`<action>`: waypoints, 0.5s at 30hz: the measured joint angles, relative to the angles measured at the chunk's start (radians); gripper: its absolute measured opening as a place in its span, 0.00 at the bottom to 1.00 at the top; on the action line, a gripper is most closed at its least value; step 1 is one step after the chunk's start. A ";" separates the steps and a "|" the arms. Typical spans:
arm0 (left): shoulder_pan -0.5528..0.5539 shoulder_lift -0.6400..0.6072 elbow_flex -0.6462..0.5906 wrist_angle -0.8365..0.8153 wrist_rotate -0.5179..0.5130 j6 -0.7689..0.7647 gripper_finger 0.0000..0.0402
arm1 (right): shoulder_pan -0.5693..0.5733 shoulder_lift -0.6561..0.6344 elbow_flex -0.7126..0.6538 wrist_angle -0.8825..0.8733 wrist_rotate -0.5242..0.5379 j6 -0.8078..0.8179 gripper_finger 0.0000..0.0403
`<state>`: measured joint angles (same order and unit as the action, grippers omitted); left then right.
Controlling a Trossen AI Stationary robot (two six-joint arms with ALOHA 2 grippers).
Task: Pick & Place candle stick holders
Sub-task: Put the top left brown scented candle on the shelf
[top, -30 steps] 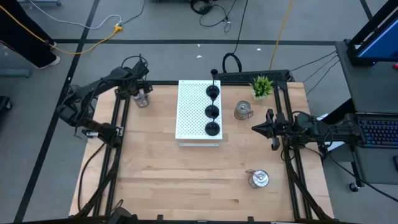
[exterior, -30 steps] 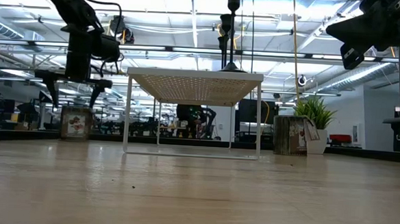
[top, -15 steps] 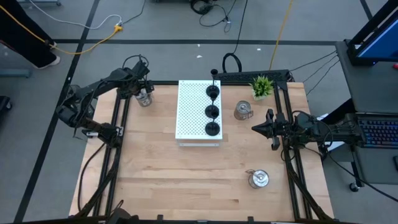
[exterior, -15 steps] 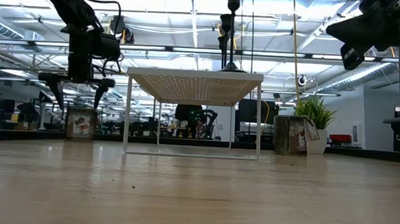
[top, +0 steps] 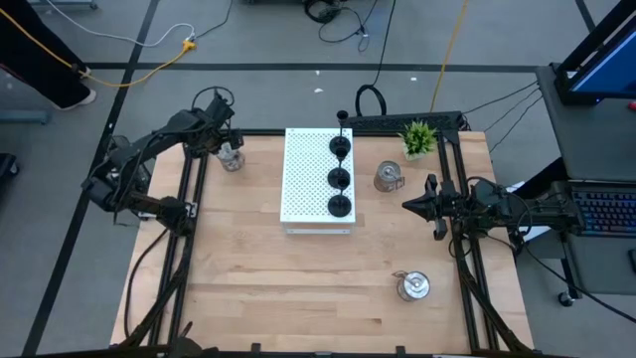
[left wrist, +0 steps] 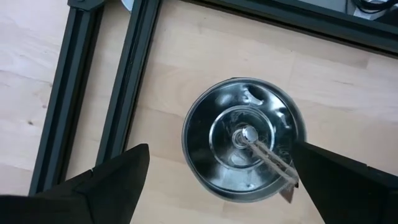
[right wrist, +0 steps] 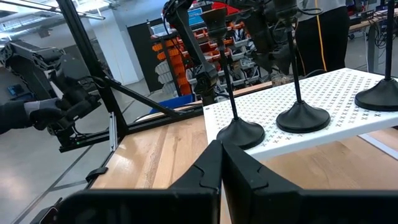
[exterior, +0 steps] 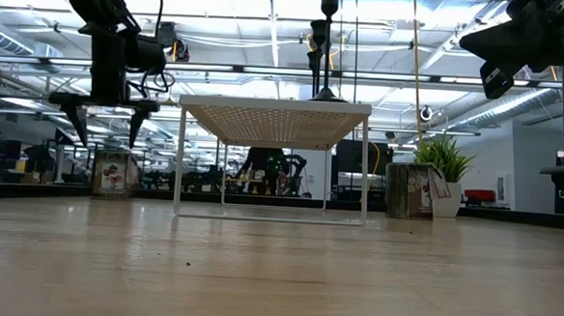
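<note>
Hovering above the shiny silver cup-shaped candle holder (left wrist: 244, 147) at the table's far-left corner, the left gripper (exterior: 105, 122) hangs with fingers spread wide, touching nothing. The risk, as I judge it: the rounded, slick metal could squirt out sideways if the fingers close off-centre, or tip against the black frame rail (left wrist: 127, 87) just beside it. The right gripper (top: 409, 206), fingers pressed together, waits at the table's right side. Three black round-based holders (top: 340, 178) stand on the white perforated rack (top: 304, 179).
</note>
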<state>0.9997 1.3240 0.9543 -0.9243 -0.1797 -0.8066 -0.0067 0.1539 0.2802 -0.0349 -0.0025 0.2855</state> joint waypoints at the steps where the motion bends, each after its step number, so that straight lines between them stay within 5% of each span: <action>1: 0.000 0.000 0.000 0.001 0.000 0.000 1.00 | 0.000 0.000 0.000 0.000 0.000 0.000 0.00; 15: -0.021 -0.001 0.002 0.086 0.018 0.064 1.00 | 0.000 0.000 0.000 0.001 0.000 0.005 0.00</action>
<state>0.9789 1.3228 0.9558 -0.8383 -0.1619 -0.7421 -0.0067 0.1539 0.2802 -0.0341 -0.0021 0.2905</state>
